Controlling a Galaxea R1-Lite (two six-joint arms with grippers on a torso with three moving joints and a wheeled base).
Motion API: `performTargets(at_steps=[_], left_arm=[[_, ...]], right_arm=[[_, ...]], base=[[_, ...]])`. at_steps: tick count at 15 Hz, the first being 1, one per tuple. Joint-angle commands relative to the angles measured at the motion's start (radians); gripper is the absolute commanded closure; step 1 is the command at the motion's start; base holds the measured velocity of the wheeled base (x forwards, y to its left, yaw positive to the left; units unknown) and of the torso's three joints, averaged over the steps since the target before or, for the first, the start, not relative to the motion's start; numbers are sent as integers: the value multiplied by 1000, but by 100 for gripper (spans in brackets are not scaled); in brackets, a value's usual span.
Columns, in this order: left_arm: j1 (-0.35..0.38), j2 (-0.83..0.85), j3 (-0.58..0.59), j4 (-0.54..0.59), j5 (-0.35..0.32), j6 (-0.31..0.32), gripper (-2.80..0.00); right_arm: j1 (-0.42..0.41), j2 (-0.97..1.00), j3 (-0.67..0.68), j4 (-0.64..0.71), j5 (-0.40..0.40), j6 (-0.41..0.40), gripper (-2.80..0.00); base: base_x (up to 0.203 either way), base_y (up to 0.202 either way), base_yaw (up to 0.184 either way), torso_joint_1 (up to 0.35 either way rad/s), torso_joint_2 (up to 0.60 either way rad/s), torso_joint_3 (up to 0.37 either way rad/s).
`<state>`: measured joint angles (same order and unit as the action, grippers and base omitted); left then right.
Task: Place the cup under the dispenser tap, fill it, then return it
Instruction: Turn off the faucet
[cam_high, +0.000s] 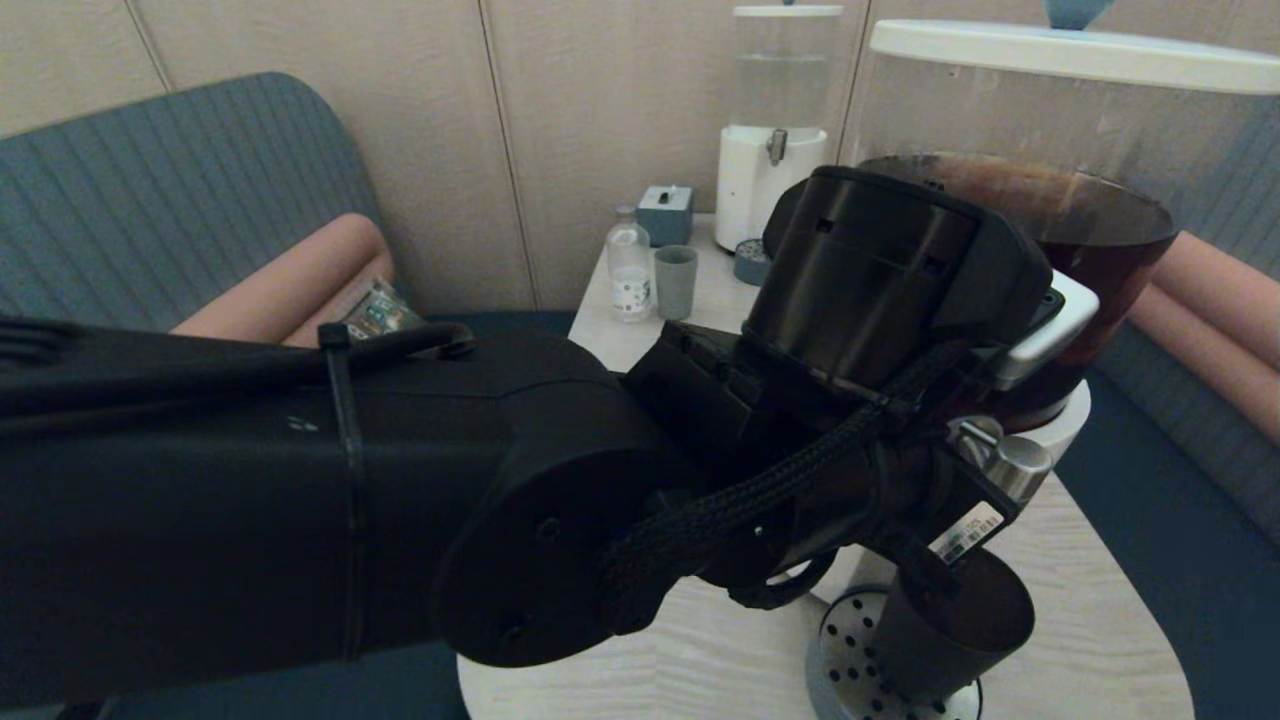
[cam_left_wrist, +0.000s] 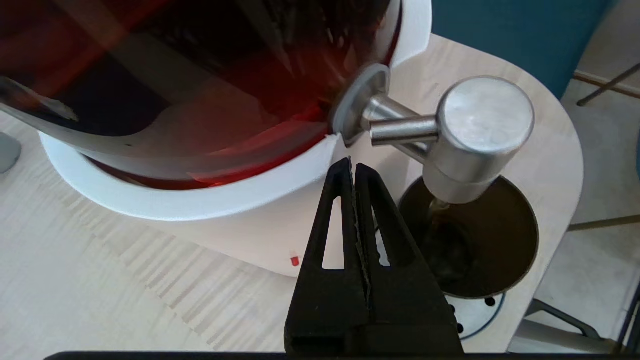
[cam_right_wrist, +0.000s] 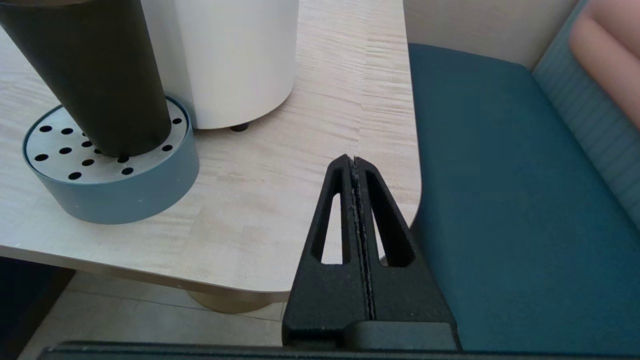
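The left hand (cam_left_wrist: 356, 167) has its fingers pressed together on nothing, tips just beside the dispenser tap (cam_left_wrist: 462, 137), close against the white rim of the big dispenser (cam_left_wrist: 200, 197). My guess is it sits there to work the tap's knob, or has let go of it; I cannot tell whether it touches the lever. From the head view the left arm blocks most of the scene, reaching across to the tap.

Directly under the tap stands the cup (cam_left_wrist: 470, 240), upright on the round perforated drip tray (cam_right_wrist: 107, 170), which sits against the dispenser's white base. That placement lets any spill fall through the holes. Inside the cup there is dark liquid low down, with what looks like a thin stream from the spout, so filling seems under way. The dispenser's tank holds dark reddish-brown liquid, well below its lid.

The right hand (cam_right_wrist: 356, 167), fingers also together and empty, waits off the counter (cam_right_wrist: 280, 200) edge, on the far side of the tray from the dispenser, above the blue seat (cam_right_wrist: 500, 200).
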<state>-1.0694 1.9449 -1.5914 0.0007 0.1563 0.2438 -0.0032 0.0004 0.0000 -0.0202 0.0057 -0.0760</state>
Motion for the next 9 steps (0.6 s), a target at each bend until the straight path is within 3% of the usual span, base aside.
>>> performTargets(at_steps=[1,9], left_arm=[[0,-3,-9,-2,3,2,0],[-3,-1,-26,-21,3,2,0]], right_arm=[[0,1,9,-1,0,-1,0],[0,1,9,0,0,-1,0]], base=[[0,0,0,0,0,0],[0,0,0,0,0,0]])
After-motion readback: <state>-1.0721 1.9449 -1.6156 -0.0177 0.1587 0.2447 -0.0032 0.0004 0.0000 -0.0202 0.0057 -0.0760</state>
